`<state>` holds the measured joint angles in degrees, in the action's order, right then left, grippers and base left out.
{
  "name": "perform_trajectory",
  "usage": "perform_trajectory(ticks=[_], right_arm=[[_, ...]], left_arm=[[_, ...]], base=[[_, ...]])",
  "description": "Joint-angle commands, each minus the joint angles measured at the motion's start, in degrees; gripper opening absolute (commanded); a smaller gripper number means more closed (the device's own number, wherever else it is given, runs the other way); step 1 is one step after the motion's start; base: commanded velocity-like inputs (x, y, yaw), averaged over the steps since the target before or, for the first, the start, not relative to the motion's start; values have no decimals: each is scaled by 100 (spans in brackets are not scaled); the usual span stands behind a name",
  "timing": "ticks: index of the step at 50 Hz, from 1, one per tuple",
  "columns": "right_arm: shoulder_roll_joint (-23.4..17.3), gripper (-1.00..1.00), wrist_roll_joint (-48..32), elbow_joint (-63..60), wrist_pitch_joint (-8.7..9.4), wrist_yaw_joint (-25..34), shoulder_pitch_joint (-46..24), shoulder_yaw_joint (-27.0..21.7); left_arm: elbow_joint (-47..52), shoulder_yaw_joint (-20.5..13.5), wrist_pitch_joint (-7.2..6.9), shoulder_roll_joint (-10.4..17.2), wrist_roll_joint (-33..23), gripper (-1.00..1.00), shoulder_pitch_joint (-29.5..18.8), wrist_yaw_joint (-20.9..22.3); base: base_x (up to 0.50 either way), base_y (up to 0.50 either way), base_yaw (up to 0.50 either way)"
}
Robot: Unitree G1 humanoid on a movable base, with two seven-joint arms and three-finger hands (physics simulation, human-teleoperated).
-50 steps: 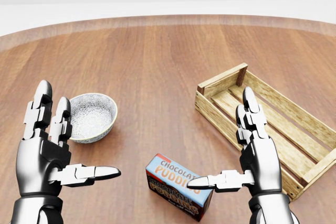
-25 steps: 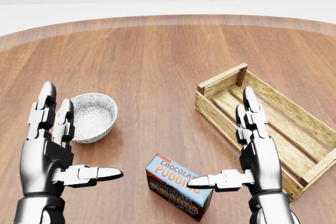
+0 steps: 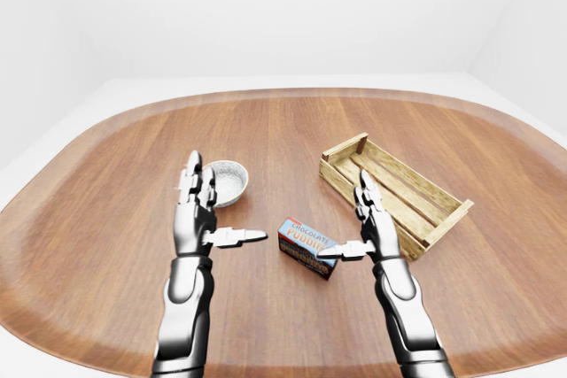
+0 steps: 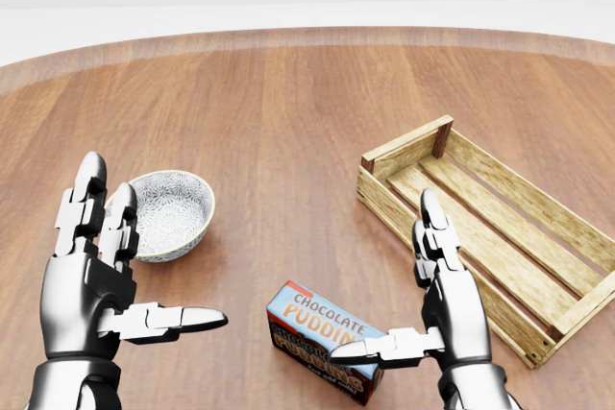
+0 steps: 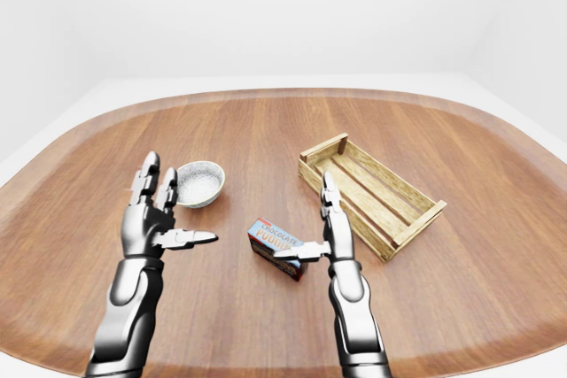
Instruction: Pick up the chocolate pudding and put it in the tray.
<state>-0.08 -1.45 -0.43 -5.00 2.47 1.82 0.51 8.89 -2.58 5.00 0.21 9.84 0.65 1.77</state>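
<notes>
As the right hand, fingers spread and empty, has slid leftward until its thumb overlaps the chocolate pudding lying on the table beside the tray, a grasp looks imminent, while the left hand hovers open, holding nothing.
</notes>
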Motion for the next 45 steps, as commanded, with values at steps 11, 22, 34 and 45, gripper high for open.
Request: perform_trajectory(ticks=[11,22,34,45], right_arm=[[-52,100,-200,787,0,68,134,5],[-60,100,-269,950,0,80,182,-6],[-67,100,-277,1276,0,69,119,-36],[-72,100,-332,1926,0,1,-66,-54]], left_arm=[[42,1,0,-5,14,100,15,10],[2,-3,0,-1,16,100,12,23],[30,0,0,-1,6,100,9,16],[2,-7,0,0,7,100,-8,16]], base=[[0,0,0],[0,0,0],[0,0,0],[0,0,0]])
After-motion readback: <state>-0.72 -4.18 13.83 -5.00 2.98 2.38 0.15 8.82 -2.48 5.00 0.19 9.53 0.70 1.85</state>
